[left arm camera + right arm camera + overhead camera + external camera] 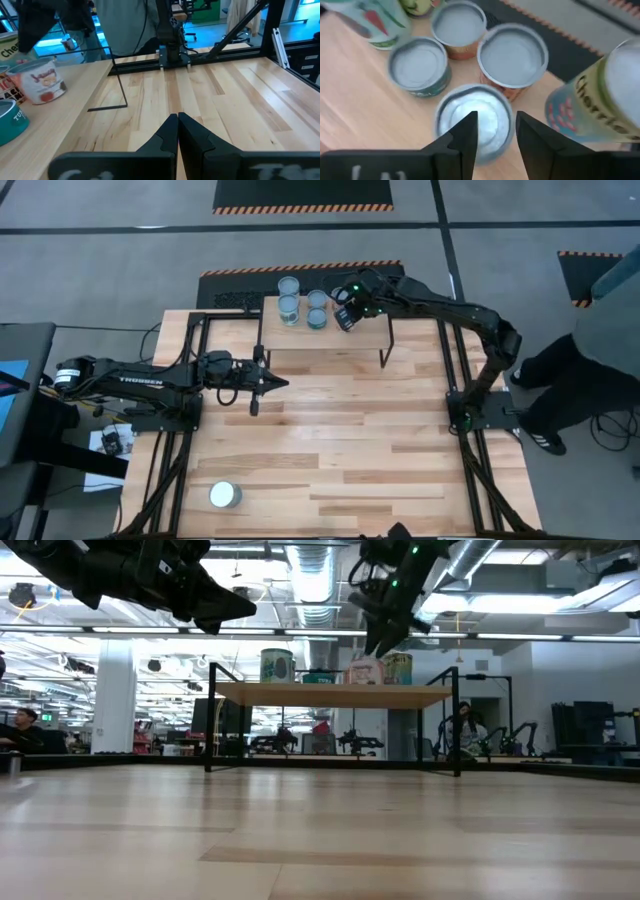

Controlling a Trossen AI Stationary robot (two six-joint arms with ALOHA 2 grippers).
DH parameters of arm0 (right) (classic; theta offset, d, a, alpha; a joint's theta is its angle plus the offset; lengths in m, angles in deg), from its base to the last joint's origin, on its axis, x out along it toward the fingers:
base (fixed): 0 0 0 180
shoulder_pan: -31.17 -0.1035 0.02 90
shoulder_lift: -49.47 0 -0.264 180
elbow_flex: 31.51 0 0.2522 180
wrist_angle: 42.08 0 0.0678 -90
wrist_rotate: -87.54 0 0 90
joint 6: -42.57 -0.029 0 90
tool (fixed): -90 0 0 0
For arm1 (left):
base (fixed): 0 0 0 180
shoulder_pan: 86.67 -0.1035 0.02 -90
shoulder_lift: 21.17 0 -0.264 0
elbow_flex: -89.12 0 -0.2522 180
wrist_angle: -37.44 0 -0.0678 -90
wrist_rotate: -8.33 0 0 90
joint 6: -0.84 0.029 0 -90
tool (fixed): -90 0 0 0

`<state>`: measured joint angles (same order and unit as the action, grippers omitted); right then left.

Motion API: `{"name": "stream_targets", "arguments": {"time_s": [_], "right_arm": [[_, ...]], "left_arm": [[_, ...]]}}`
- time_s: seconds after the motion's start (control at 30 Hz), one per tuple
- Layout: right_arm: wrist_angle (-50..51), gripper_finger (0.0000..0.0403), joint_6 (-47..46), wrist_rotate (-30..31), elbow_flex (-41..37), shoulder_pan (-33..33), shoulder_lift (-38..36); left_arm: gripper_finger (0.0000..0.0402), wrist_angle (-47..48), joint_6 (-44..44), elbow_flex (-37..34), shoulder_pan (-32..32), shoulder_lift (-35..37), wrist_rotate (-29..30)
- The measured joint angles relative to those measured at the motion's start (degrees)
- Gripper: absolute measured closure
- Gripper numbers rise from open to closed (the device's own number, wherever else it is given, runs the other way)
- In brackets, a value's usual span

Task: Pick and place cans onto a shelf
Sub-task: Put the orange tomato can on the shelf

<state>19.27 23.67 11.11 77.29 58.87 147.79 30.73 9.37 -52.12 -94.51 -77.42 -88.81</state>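
I see the plank tabletop carrying the shelf at its far edge and one lone can near its front left corner. The shelf board carries a cluster of cans at its left end.

Small raised light-wood shelf on thin black metal legs: stands at the table's far edge. A cluster of small metal cans with shiny silver-blue tops stands upright at the shelf's far left corner. One lone silver-topped can stands upright near the table's near left corner.
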Motion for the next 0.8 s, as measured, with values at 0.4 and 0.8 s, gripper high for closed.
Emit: {"name": "stream_targets", "arguments": {"time_s": [0.4, 0.8], "right_arm": [[7.48, 0.0383, 9.16, 5.75, 0.02, -8.52, -6.26], [0.81, 0.0397, 11.83, 6.24, -13.25, -7.18, -4.2]], "left_arm": [[0.04, 0.01, -0.03, 0.0, 0.0, 0.01, 0.0], [0.04, 0.55, -0.74, 0.0, 0.04, 0.0, 0.09]]}}
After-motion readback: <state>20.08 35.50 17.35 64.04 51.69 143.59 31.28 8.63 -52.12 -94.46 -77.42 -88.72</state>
